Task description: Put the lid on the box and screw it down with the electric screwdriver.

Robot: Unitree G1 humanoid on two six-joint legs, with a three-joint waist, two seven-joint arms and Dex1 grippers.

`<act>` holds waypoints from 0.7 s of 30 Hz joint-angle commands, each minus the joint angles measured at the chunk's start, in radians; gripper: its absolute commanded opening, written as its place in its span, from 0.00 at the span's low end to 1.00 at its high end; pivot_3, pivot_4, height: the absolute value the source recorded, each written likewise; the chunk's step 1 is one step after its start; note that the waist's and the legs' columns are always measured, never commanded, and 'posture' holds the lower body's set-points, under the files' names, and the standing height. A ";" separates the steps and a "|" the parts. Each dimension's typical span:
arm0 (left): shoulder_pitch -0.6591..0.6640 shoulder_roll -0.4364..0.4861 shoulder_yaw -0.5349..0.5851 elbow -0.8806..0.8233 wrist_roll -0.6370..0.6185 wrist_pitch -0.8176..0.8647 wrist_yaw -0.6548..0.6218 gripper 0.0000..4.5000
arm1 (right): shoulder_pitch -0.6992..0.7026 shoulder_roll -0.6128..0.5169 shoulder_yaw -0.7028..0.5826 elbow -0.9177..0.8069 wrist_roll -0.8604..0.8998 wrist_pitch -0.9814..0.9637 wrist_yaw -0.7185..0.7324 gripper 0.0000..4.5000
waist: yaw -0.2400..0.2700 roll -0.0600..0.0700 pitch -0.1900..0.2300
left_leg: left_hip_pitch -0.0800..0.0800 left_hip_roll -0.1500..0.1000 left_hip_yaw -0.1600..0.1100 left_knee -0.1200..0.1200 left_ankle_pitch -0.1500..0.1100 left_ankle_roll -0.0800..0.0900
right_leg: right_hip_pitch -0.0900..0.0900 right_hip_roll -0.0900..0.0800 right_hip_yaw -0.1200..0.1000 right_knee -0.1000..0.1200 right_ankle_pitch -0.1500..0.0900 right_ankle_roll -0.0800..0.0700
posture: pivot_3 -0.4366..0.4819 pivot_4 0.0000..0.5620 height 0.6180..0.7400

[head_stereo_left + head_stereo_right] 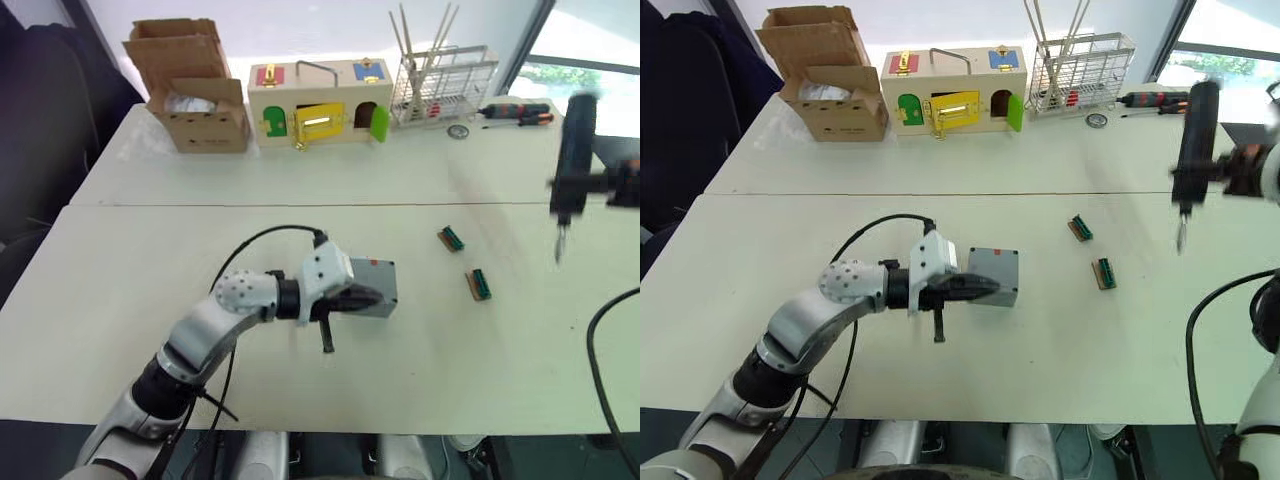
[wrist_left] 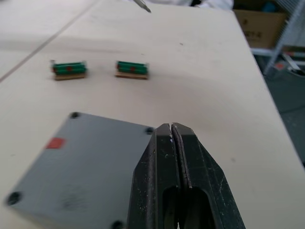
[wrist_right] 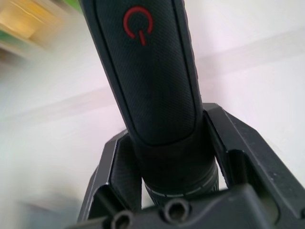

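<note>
A: Head views, status of the left arm?
B: The left gripper (image 1: 975, 288) is moving in the air over the near left part of the box (image 1: 994, 275), which stands on the table (image 1: 760, 260) near its centre. The lid (image 1: 375, 268) sits on top of the box. The black fingers lie together, holding nothing.

A: And the right arm?
B: The right gripper (image 1: 600, 184) is raised above the table's right edge, clamped on the electric screwdriver (image 1: 574, 150). The tool hangs roughly upright, its metal bit (image 1: 560, 243) pointing down, well apart from the box.

A: Other items on the table?
B: Two green terminal blocks (image 1: 451, 238) (image 1: 478, 284) lie between box and screwdriver. Along the far edge stand a cardboard box (image 1: 192, 85), a wooden latch box (image 1: 318, 100), a wire rack (image 1: 442, 82) and hand screwdrivers (image 1: 515, 112).

A: Left wrist view?
B: The fingers (image 2: 162, 167) are pressed flat against each other, with no gap, over one corner of the grey lid, which shows a red mark (image 2: 55, 142) and corner screw holes. They do not touch the lid.

A: Right wrist view?
B: The black barrel with a red power symbol (image 3: 138, 21) sits gripped between both fingers.
</note>
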 commanded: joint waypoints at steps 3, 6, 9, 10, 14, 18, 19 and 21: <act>-0.064 -0.022 0.070 0.088 -0.010 -0.040 -0.017 0.00 | 0.289 0.462 -0.604 -0.817 0.286 0.162 -0.298 0.39 | -0.004 -0.006 -0.001 | 0.001 0.001 0.000 0.002 0.000 0.000 | 0.001 -0.001 -0.001 0.002 0.000 0.000 | 0.48 0.27 0.90; -0.100 -0.019 0.090 0.120 -0.012 -0.040 -0.032 0.00 | 0.360 0.682 -0.648 -1.066 0.399 0.244 -0.419 0.39 | -0.002 -0.004 -0.001 | 0.000 0.001 -0.001 0.002 0.001 -0.001 | 0.000 -0.002 0.000 0.006 0.000 0.000 | 0.48 0.27 0.90; -0.136 -0.019 0.104 0.148 -0.016 -0.030 -0.041 0.00 | 0.485 0.822 -0.534 -1.211 0.434 0.122 -0.468 0.39 | -0.006 -0.003 0.000 | -0.001 -0.002 0.000 0.001 0.001 -0.001 | -0.002 -0.002 0.001 0.008 0.000 0.001 | 0.48 0.27 0.90; -0.145 -0.024 0.104 0.153 -0.017 -0.020 -0.041 0.00 | 0.512 0.860 -0.515 -1.230 0.448 0.084 -0.485 0.39 | -0.008 -0.003 0.000 | -0.001 -0.002 0.000 0.001 0.001 -0.001 | -0.002 -0.002 0.001 0.008 0.000 0.001 | 0.48 0.27 0.90; -0.169 -0.037 0.099 0.179 -0.021 0.007 -0.050 0.00 | 0.627 0.899 -0.385 -1.266 0.440 -0.071 -0.513 0.39 | -0.008 -0.004 0.000 | 0.000 -0.003 0.000 0.001 0.001 -0.001 | -0.001 -0.001 0.001 0.008 0.000 0.001 | 0.48 0.27 0.90; -0.174 -0.019 0.067 0.226 0.001 -0.005 -0.106 0.00 | 0.707 0.908 -0.275 -1.277 0.447 -0.182 -0.547 0.39 | -0.011 -0.004 0.000 | 0.000 -0.003 0.000 0.001 0.001 -0.001 | -0.001 -0.001 0.001 0.008 0.000 0.001 | 0.48 0.27 0.90; -0.171 -0.012 0.052 0.227 0.006 -0.005 -0.123 0.00 | 0.728 0.897 -0.254 -1.280 0.449 -0.198 -0.550 0.39 | -0.011 -0.004 0.000 | 0.000 -0.003 0.000 0.001 0.001 -0.001 | -0.001 -0.001 0.001 0.008 0.000 0.001 | 0.48 0.27 0.90; -0.162 0.004 0.026 0.225 0.023 -0.005 -0.146 0.00 | 0.754 0.875 -0.226 -1.281 0.463 -0.219 -0.559 0.39 | -0.010 -0.004 0.000 | 0.000 -0.002 0.000 0.001 0.001 -0.001 | -0.001 -0.001 0.001 0.008 0.000 0.001 | 0.48 0.27 0.90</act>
